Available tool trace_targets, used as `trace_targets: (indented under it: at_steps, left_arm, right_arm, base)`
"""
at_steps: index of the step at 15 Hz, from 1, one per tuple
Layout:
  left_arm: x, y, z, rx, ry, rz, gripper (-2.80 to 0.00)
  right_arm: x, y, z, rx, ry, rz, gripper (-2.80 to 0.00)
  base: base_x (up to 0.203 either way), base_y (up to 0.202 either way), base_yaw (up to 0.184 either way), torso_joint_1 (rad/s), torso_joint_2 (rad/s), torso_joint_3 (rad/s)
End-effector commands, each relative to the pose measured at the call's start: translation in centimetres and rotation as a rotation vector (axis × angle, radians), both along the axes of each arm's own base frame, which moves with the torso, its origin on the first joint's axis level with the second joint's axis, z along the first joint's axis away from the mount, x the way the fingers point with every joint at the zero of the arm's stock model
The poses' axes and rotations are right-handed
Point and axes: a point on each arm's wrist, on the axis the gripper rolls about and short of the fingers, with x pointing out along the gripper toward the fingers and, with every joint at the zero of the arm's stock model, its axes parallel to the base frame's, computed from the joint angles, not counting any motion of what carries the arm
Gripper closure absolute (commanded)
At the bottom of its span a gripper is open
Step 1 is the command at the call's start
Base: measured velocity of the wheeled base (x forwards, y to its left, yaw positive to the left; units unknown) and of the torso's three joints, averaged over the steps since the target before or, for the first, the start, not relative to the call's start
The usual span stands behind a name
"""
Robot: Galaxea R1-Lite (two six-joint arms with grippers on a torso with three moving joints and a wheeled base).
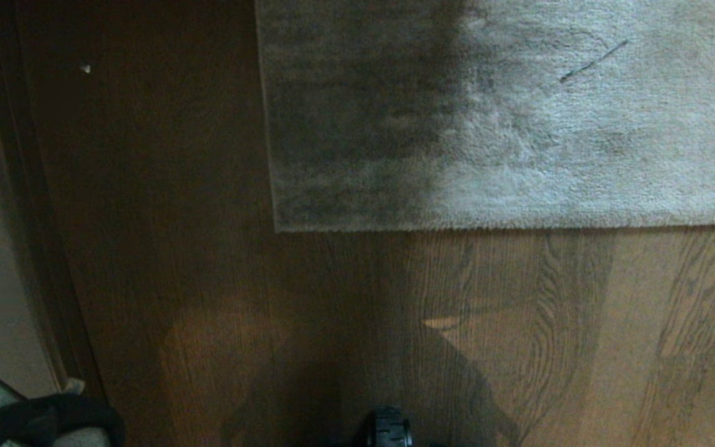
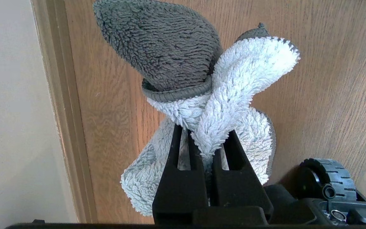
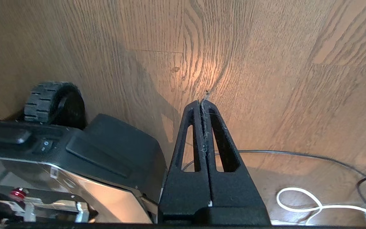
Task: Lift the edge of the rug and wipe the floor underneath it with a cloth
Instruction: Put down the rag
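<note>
The rug edge [image 1: 506, 226] is seen lying flat on the floor [image 1: 345, 323], its square corner [image 1: 278, 228] undisturbed; no lift has been made yet. The floor underneath the rug is therefore judged unwiped.

The cloth [image 2: 208, 95] is already in hand: it is pinched in the left claw [image 2: 206, 140], white pile bunched between the fingers and the grey-green part standing beyond them. It is held clear of the rug, near the baseboard [image 2: 62, 111] and beside the robot's base wheel [image 2: 332, 178].

The right claw [image 3: 202, 103] is pressed together on nothing, apart from stray fibres caught at its tips, and is placed over bare floor, short of the rug edge.

Done: cloth secured. Left: rug edge to be gripped and raised, presumably by the right claw; exposed floor to be wiped; rug to be laid back.
</note>
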Motion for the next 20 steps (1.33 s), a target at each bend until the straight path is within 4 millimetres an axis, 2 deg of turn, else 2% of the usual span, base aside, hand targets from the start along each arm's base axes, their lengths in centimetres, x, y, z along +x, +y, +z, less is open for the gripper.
trace_targets:
  at_steps: [1, 10, 13, 20]
  left_arm:
    - [0.0, 0.0, 0.0, -0.001, -0.001, 0.001, 0.0]
    - [0.0, 0.0, 0.0, -0.001, -0.001, 0.001, 0.0]
    - [0.0, 0.0, 0.0, -0.001, -0.001, 0.001, 0.0]
    - [0.0, 0.0, 0.0, -0.001, -0.001, 0.001, 0.0]
  right_arm:
    - [0.0, 0.0, 0.0, 0.002, 0.003, -0.001, 0.0]
    - [0.0, 0.0, 0.0, 0.002, 0.003, -0.001, 0.0]
    - [-0.1, 0.0, 0.0, 0.003, -0.007, -0.073, 0.0]
    - [-2.2, 0.0, -0.3, 0.04, -0.284, -0.103, 0.0]
  base:
    - [0.0, 0.0, 0.0, 0.0, 0.0, 0.0]
    - [0.0, 0.0, 0.0, 0.0, 0.0, 0.0]
    - [0.0, 0.0, 0.0, 0.0, 0.0, 0.0]
    - [0.0, 0.0, 0.0, 0.0, 0.0, 0.0]
